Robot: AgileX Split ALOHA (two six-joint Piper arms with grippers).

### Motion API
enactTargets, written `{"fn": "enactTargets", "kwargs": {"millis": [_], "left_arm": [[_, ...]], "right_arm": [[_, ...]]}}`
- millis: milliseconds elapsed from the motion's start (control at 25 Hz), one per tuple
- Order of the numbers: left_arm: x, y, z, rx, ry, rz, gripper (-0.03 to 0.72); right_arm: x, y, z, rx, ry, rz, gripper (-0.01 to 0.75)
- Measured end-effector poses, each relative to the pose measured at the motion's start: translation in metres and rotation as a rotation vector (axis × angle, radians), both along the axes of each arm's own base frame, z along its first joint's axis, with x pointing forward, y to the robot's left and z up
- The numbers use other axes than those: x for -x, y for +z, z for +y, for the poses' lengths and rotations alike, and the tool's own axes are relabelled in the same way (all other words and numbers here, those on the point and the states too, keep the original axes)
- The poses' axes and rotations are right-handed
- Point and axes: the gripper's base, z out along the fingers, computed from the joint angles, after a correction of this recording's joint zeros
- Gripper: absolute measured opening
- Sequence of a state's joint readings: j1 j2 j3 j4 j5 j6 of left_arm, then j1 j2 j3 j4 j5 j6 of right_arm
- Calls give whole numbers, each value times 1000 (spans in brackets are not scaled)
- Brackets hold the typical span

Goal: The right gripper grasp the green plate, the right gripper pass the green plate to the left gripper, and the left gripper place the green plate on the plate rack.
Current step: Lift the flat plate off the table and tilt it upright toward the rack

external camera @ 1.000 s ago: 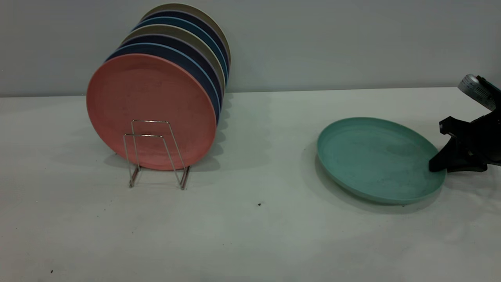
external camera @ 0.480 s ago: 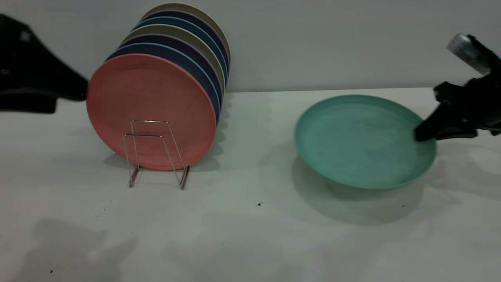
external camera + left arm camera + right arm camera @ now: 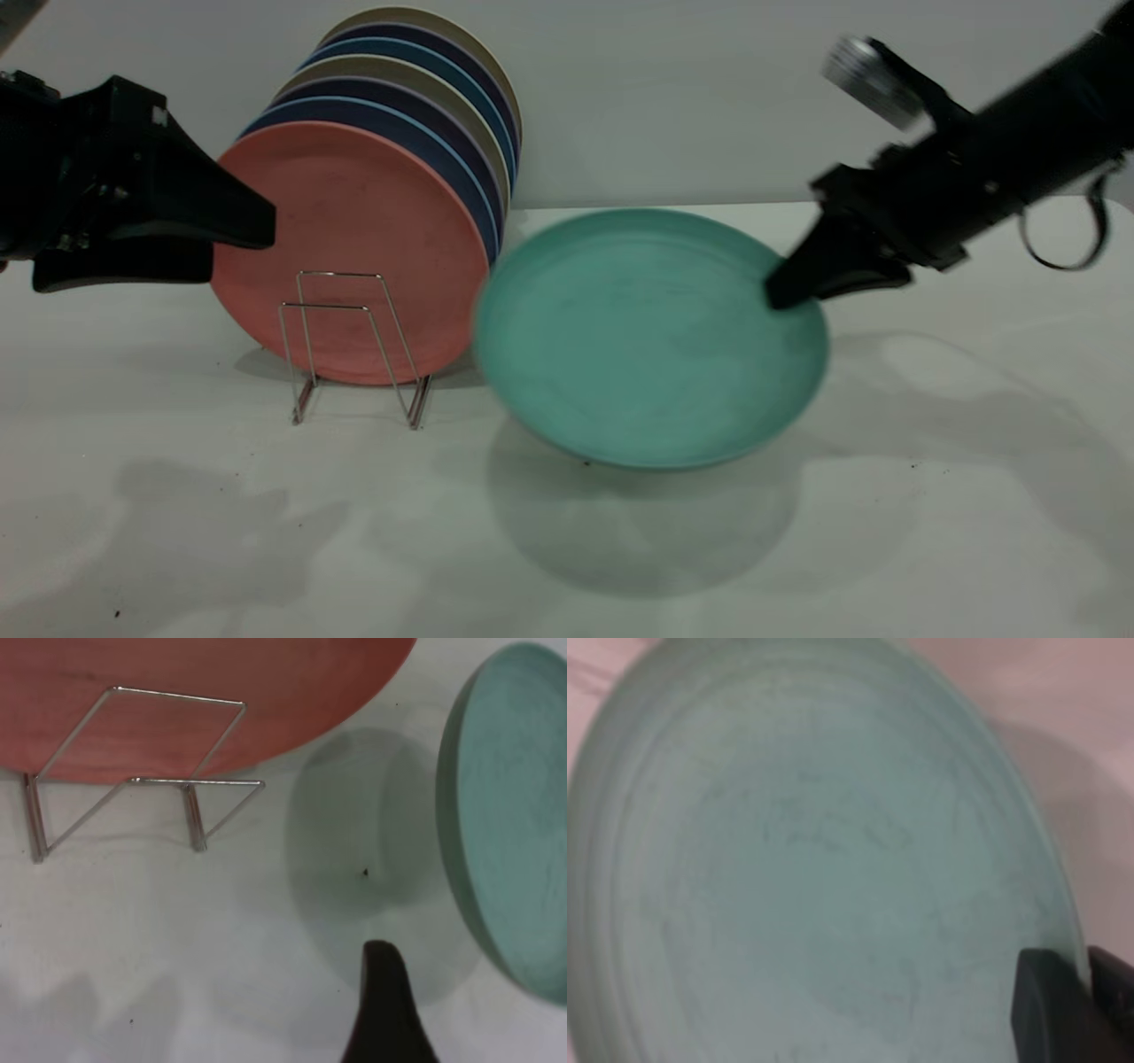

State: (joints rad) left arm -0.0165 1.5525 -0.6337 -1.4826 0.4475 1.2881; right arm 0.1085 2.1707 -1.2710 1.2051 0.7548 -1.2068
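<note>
My right gripper [image 3: 781, 292] is shut on the right rim of the green plate [image 3: 647, 346] and holds it tilted in the air over the middle of the table. In the right wrist view its fingers [image 3: 1050, 1010] pinch the plate's [image 3: 815, 868] edge. My left gripper [image 3: 241, 252] hovers at the left, open and empty, in front of the rack's plates and apart from the green plate. One of its fingers [image 3: 383, 1001] shows in the left wrist view, with the green plate [image 3: 514, 815] beyond. The wire plate rack [image 3: 354, 346] stands at centre-left, also in the left wrist view [image 3: 142, 780].
A salmon-pink plate [image 3: 354, 239] leans upright in the rack, with several dark blue and beige plates [image 3: 425, 97] stacked behind it. The wall runs close behind the rack. The white table [image 3: 567, 549] extends in front.
The right gripper has lifted the green plate off the table and carried it left toward the rack. The left gripper has come in from the left edge.
</note>
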Motion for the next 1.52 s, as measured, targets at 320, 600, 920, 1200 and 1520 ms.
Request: {"fn": "enactTargets", "kwargs": {"millis": [320,600,920,1200,1520], "left_arm": [[-1,3,-9,43,-16,-16,512],[1,1,-24,-13,-30,-32,512],[1,0,-25,-24,-43,-34,512],[2,0,-27,-25,-60,-34,512],[3,0,-27,-32,-74,-34,512]], "right_arm": [[13,20,50,-75,75,-26,13],[20,26,76,-166,101,-45,20],[20,24,76,-130,122,-61,23],[21,23,75,-107,131,-62,19],[22,20,77,-75,147,-69,15]]}}
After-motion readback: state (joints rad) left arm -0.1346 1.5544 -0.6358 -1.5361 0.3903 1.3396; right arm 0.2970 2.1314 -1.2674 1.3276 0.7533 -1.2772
